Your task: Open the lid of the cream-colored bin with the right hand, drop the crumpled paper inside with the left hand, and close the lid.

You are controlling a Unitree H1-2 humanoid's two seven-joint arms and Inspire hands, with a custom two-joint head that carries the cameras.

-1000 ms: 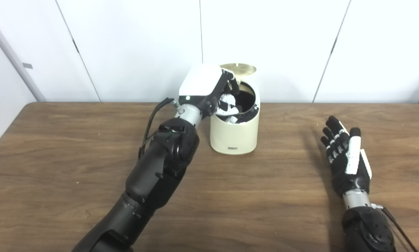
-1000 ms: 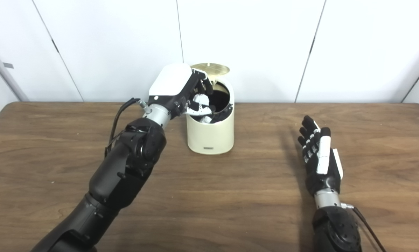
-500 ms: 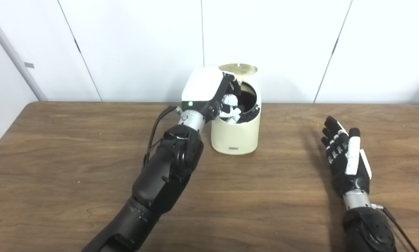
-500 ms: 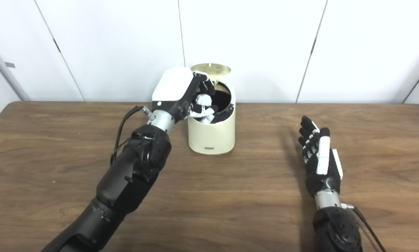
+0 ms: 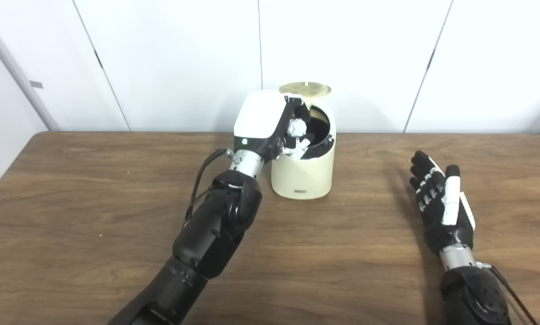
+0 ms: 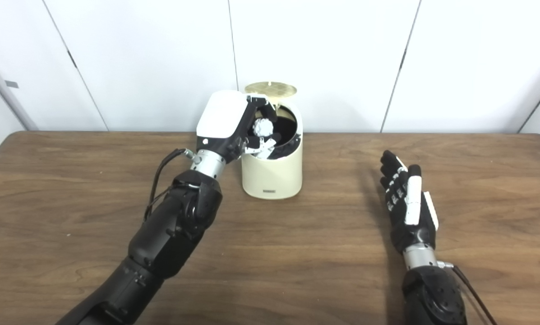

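One bin, one ball of paper and two hands are what we count on the wooden table. We see the cream-colored bin standing upright near the far edge, in front of the white wall panels, with its round gold lid tipped up at the back and the dark inside showing.

Our left hand reaches over the bin's left rim, its white back facing us. Its fingers curl around the crumpled paper, clamped on it, and we see the white ball held in the mouth of the bin, just above the opening and not lying on the bottom. Whether the hand touches the rim we cannot tell.

Our right hand hovers or rests over the table well to the right of the bin, touching neither it nor the lid. Its fingers are stretched out straight and slightly spread, pointing away from us, and it holds nothing.

We get a clearer look at the paper in the right eye view, where the ball stands out round against the black interior; in the left eye view the hand's shell covers more of it. Both views show the bin's small label low on the front.
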